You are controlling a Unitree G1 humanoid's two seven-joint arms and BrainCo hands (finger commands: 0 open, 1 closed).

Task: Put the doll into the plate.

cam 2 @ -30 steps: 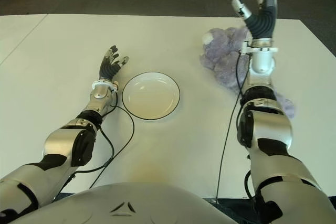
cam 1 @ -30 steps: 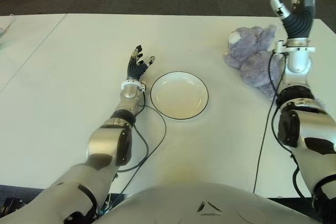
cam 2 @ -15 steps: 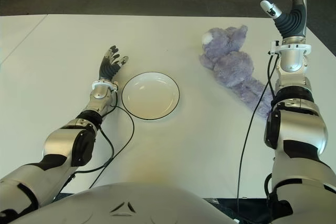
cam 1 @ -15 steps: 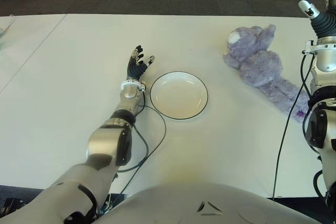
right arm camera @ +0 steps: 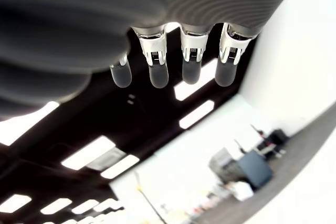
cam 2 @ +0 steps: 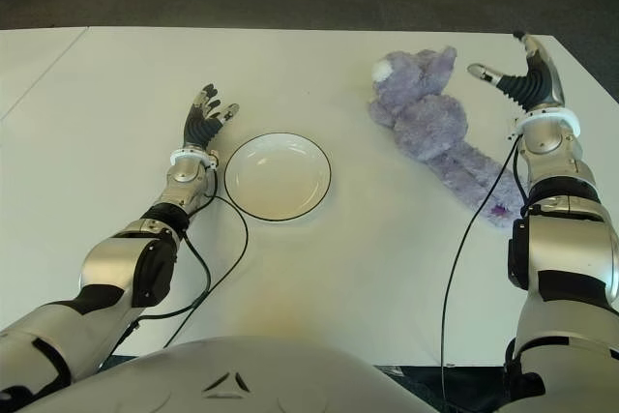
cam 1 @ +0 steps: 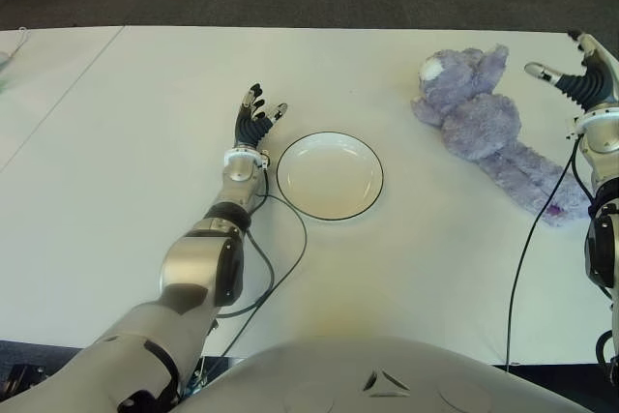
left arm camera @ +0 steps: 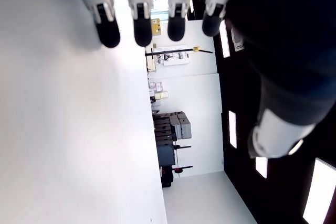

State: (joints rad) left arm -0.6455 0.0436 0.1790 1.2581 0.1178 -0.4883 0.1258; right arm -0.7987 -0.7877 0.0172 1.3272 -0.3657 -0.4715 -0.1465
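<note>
**Doll on the table, both hands empty**

On the white table (cam 1: 116, 191), I see the purple plush doll (cam 1: 481, 123) lying well to the right of the plate (cam 1: 330, 175), head toward the far edge, its long body trailing toward the near right. The plate is white with a dark rim and holds nothing. My right hand (cam 1: 583, 79) shows just right of the doll, raised, fingers (right arm camera: 155, 70) extended and spread, thumb out toward the plush, not touching it. My left hand (cam 1: 255, 121) shows just left of the plate, fingers (left arm camera: 143, 18) straight and apart, grasping nothing. A black cable (cam 1: 290, 249) loops on the table near the left arm.
</note>
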